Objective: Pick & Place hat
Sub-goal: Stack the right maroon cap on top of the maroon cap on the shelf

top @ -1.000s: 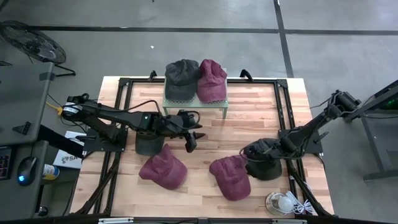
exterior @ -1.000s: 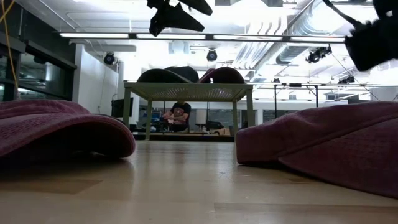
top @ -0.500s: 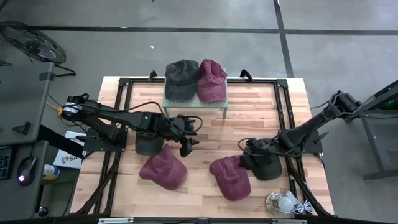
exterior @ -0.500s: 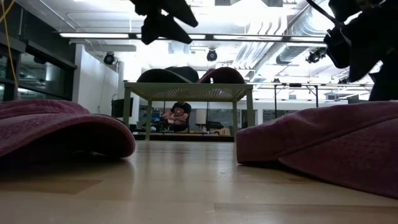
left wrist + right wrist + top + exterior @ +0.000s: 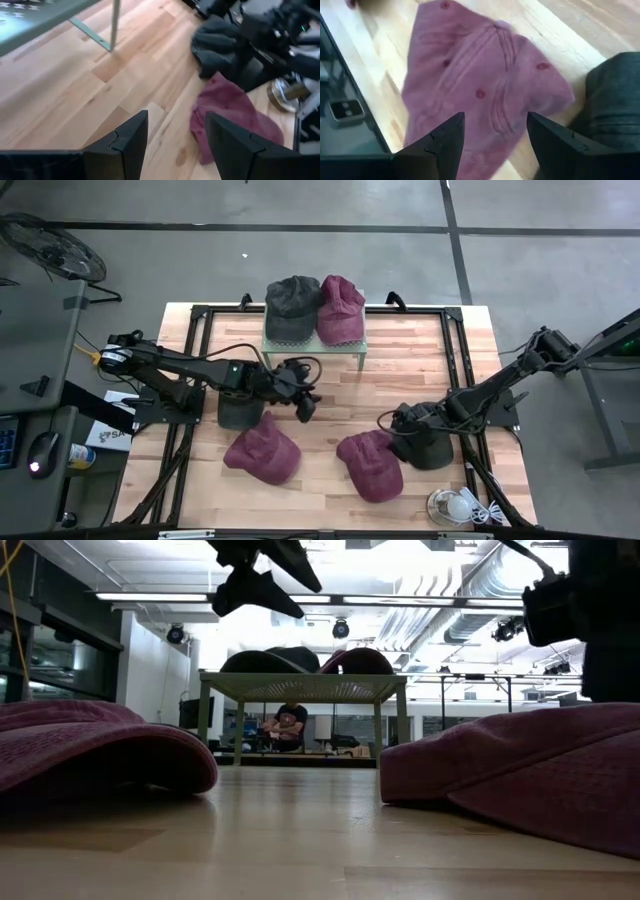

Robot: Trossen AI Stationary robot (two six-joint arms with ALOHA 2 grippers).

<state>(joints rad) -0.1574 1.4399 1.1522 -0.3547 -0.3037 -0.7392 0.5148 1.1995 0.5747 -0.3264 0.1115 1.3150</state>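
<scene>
Over the last 1 s the right tool (image 5: 392, 430) has moved in from beside the dark grey hat (image 5: 428, 446) to sit at the right edge of the maroon hat (image 5: 370, 463) at the front right of the surface (image 5: 400, 370). In the right wrist view its 2 fingers (image 5: 440, 142) stand wide apart with nothing between them, straddling the maroon hat (image 5: 480, 90) below; contact with the fabric cannot be told. The left tool (image 5: 303, 402) has meanwhile pulled back slightly toward its own side and hovers above bare wood, near the brim of the second maroon hat (image 5: 262, 448) at front left. Its fingers (image 5: 127, 140) are also spread and empty, with wood and an edge of a maroon hat showing between them. A second dark hat (image 5: 238, 412) lies under the left arm. The small green stand (image 5: 312, 340) at the back already carries 2 hats, 1 dark (image 5: 292, 302) and 1 maroon (image 5: 340, 308), leaving 4 on the wood. Judgement: the right arm has committed to the front-right maroon hat and is in the approach stage, lined up but not yet closed; the next step looks like a descent and pinch on the hat. Soft cloth may bunch or slip from a shallow grip.
</scene>
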